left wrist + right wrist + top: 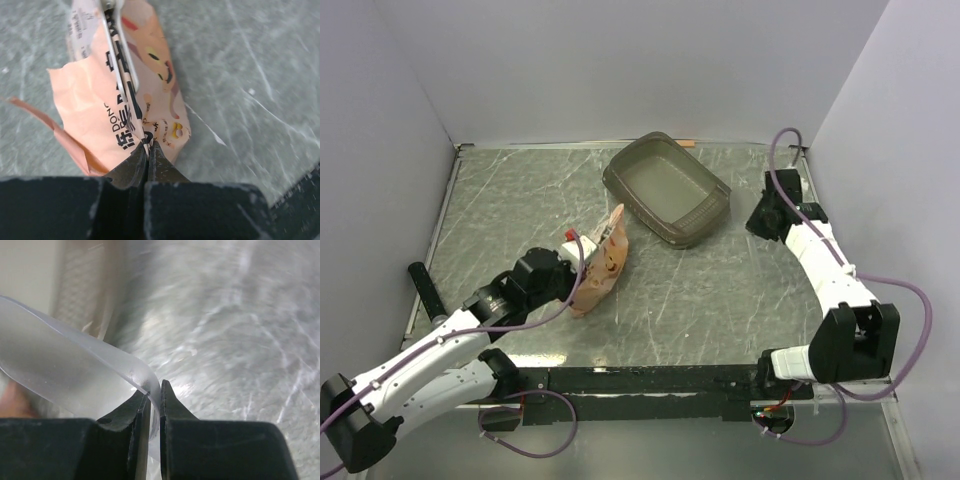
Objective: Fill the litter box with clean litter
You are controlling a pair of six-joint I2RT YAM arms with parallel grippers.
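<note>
The left gripper (pixel 148 145) pinches an orange-pink bag (pixel 90 100) printed "DON" beside Chinese characters. The right gripper (pixel 154 387) pinches a thin piece of clear plastic; the litter box (pixel 692 232) sits far-centre on a grey marbled table (pixel 700 300). Pale lilac walls (pixel 620 60) surround it.

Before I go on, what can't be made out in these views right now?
- How much is left inside the bag: its printed plastic is opaque in the left wrist and top views.
- The bag's mouth: cut off by the top edge of the left wrist view, too small from above.
- The right gripper in the top view: its fingertips are hidden by its own wrist.
</note>
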